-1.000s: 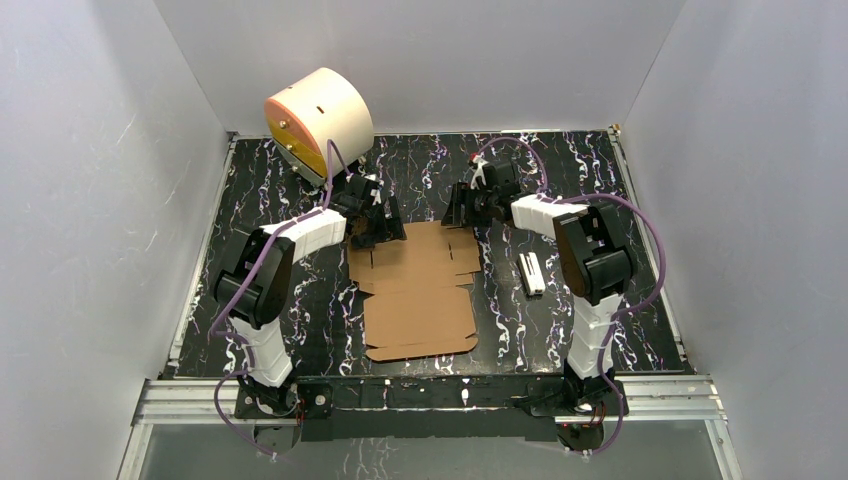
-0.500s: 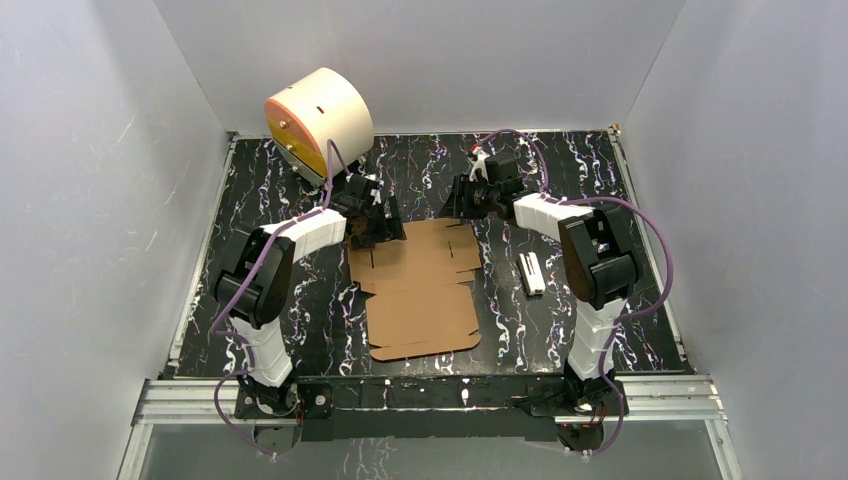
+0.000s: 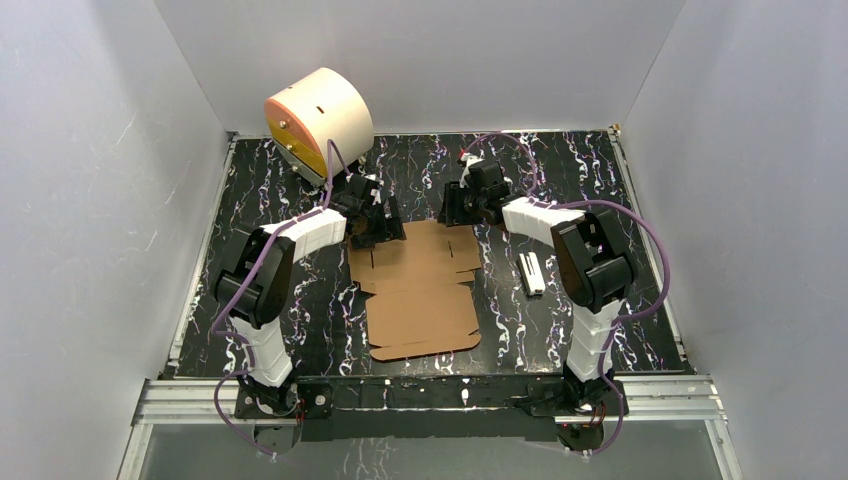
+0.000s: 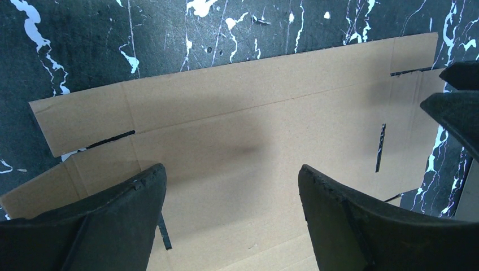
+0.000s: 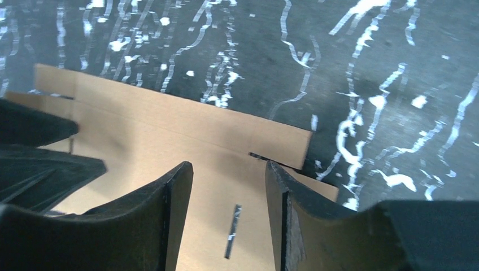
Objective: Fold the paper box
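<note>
The paper box (image 3: pixel 418 290) is a flat brown die-cut sheet lying unfolded on the black marbled table. My left gripper (image 3: pixel 382 226) hovers open over the sheet's far left corner; in the left wrist view its jaws stand wide apart above the cardboard (image 4: pixel 237 135). My right gripper (image 3: pixel 452 209) is open at the sheet's far right corner; in the right wrist view its jaws straddle a slot in the cardboard (image 5: pixel 226 164). Neither gripper holds anything. The right gripper's fingers (image 4: pixel 454 107) show at the right edge of the left wrist view.
A cream cylinder with an orange face (image 3: pixel 318 118) stands at the back left corner. A small white-and-black bar (image 3: pixel 531 272) lies right of the sheet, beside the right arm. Grey walls enclose the table on three sides.
The right gripper has shifted slightly left and toward the back along the sheet's far edge. The left arm and the sheet have not moved.
</note>
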Available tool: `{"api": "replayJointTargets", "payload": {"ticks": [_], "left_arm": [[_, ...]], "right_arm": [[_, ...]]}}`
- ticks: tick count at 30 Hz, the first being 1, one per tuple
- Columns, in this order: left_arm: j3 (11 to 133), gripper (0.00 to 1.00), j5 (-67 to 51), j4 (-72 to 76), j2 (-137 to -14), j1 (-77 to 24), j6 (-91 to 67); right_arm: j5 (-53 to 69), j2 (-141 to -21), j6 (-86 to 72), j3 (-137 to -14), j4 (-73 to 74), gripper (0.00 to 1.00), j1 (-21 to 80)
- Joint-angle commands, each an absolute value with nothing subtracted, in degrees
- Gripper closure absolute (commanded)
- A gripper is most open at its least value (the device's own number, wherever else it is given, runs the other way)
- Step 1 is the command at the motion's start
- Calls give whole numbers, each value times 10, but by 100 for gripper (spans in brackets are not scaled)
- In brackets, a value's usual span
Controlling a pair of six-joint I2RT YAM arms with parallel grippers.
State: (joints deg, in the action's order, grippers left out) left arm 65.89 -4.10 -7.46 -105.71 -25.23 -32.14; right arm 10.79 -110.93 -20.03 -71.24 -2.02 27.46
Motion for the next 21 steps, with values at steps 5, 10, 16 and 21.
{"api": "replayJointTargets", "payload": {"ticks": [5,10,16,21], "left_arm": [[653,17,-48,-96,-1084,-252,-319],[653,17,-44,-97,-1082,-252,-319],[653,17,-45,-97,-1082,-252,-318],[655,17,-47,-97,-1084,-252,-319]], "right_arm": [[23,-1096,-193,-728,-8,37,270],[42,-1120,-199,-742,-9,36,270],[64,-1135,-212,-735,-19,36,267],[81,-1141,-216,-734,-26,38,266]]}}
